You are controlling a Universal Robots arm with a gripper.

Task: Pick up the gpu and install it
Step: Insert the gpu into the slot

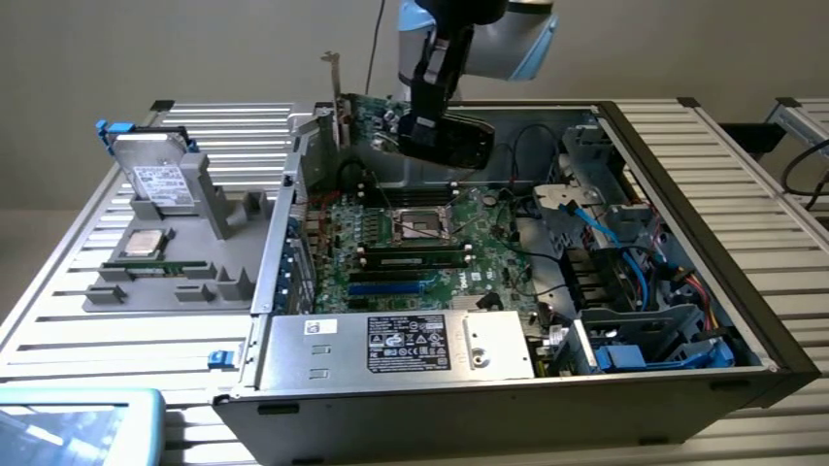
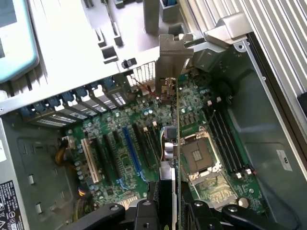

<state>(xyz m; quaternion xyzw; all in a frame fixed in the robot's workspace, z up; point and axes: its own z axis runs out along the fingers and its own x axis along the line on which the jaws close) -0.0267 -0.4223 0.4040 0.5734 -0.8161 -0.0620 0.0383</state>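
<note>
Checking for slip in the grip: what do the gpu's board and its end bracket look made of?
The gpu, held in the gripper: the board looks like green circuit laminate, likely fibreglass, seen edge-on in the wrist view. Its end bracket: thin sheet metal, dull silver, probably steel; the flat grey sheen and bent tab suggest it.
</note>
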